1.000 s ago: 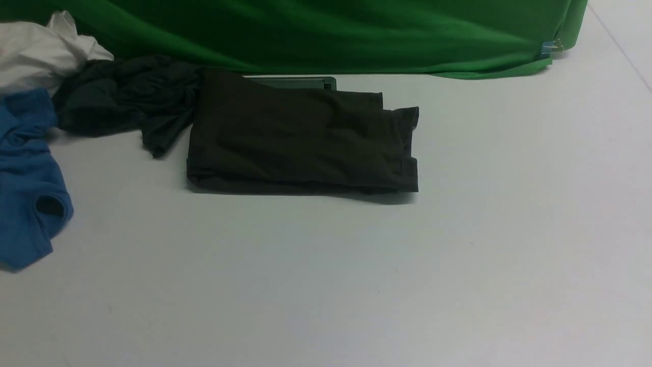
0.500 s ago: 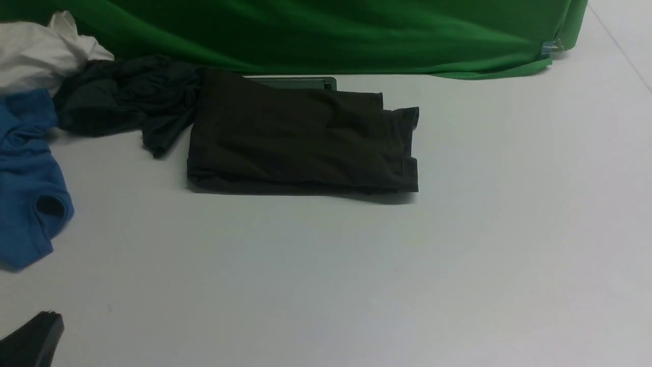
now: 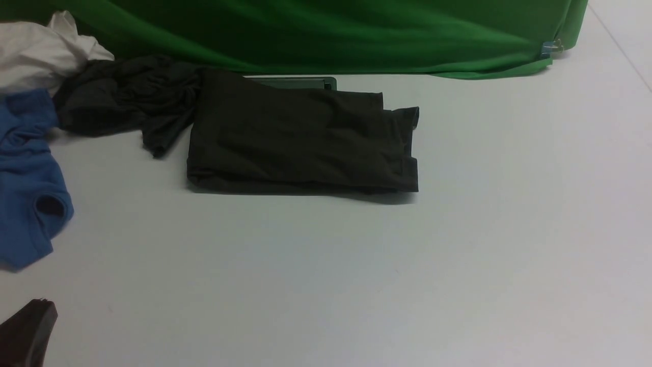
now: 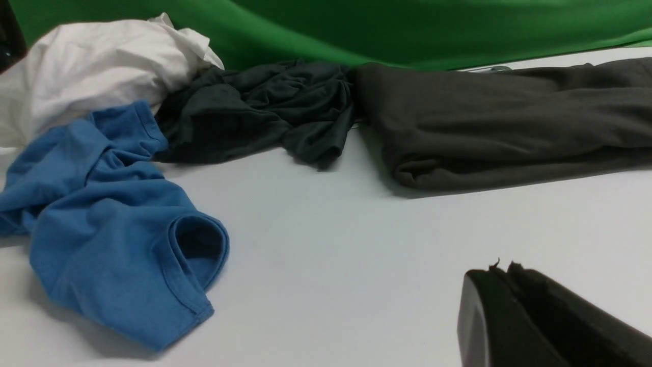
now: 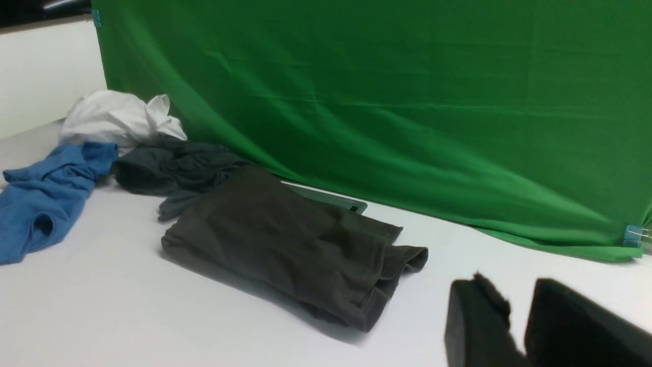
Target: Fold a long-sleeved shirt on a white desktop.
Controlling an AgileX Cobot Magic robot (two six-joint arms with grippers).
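Green cloth hangs behind the shirt, w/ some soft folds in it. White desktop is under the shirt & spreads out in front of it & to its R.

The shirt is very dark, almost black. It lies flat, folded up in a long bundle at the back of the desktop, near the cloth. A smooth, thick fold makes its L end. At its R end, bits of edge stick out in steps. Small creases run over its top.

Just behind the shirt is a dark green flat thing, partly hid by it; can't tell what it is. Dark teal garment is all bunched up, right up by the shirt's L end. White cloth sits in a heap past that, farther L of the shirt. Blue garment is well L of the shirt & reaches nearer the robot, w/ a round hole showing. A clip is on the green cloth, far R of & behind the shirt.

L gripper is in front of the shirt, off to its L, w/ fingertips together. R gripper has its fingers a bit apart, w/ a narrow gap btwn. Both are well apart from the shirt.
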